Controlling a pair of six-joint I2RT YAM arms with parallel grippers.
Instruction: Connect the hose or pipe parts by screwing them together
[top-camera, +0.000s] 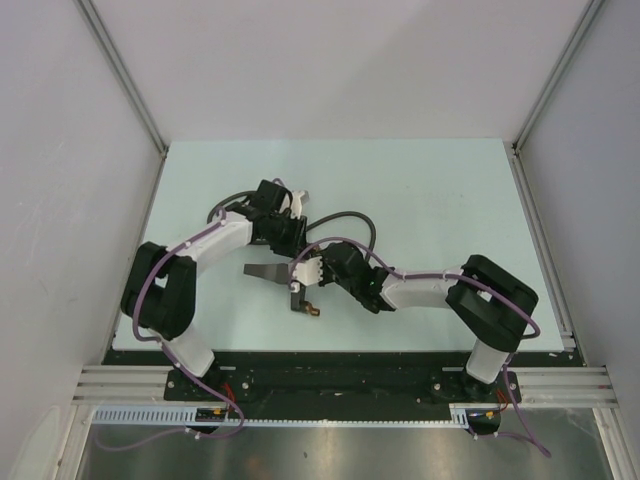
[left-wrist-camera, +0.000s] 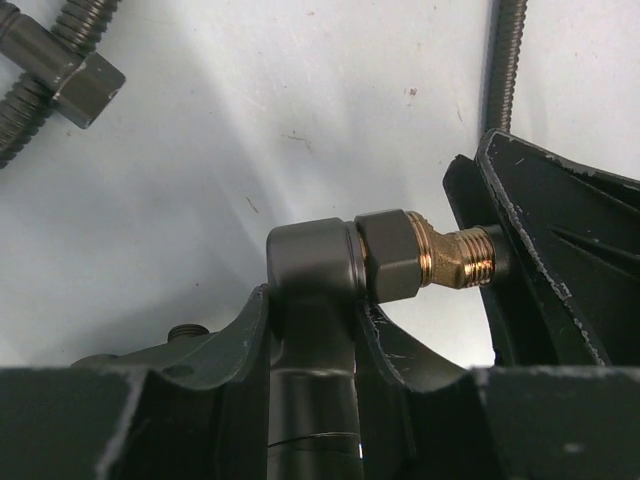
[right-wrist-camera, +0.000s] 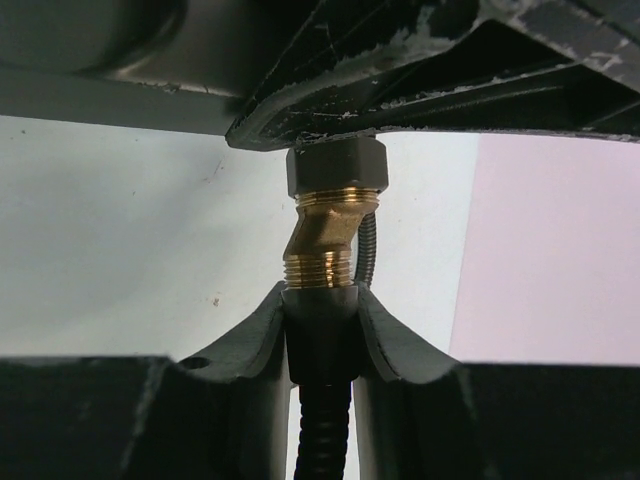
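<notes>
Brass shows at the centre of both wrist views: a small angled brass threaded tip (left-wrist-camera: 455, 258) juts sideways from the dark-grey rigid pipe fitting (left-wrist-camera: 310, 262).

In the left wrist view the left gripper (left-wrist-camera: 312, 305) rises from the lower edge. Its two black fingers are closed tight on either side of the fitting's round body and hold it above the pale table top (left-wrist-camera: 250, 130). The tip points toward the right of that frame, where its threaded end meets the black fingers of the other arm.

In the right wrist view the right gripper (right-wrist-camera: 320, 300) comes up from the bottom centre. Its jaws are drawn in narrow, and the curved fingertips hug the dark collar at the end of the long thin dark-grey ribbed flexible hose (right-wrist-camera: 322, 440). That collar touches the lower end of the brass thread, in line with it. Whether any thread has caught cannot be told. Below the collar the hose runs down between the fingers and out of the bottom edge.

More of the hose lies flat on the table. One stretch runs along the upper right of the left wrist view, and another at its upper left carries a dark hexagonal coupling (left-wrist-camera: 85, 88).

From above, the two arms meet a little left of the table's centre, with the hose looping away above them.
</notes>
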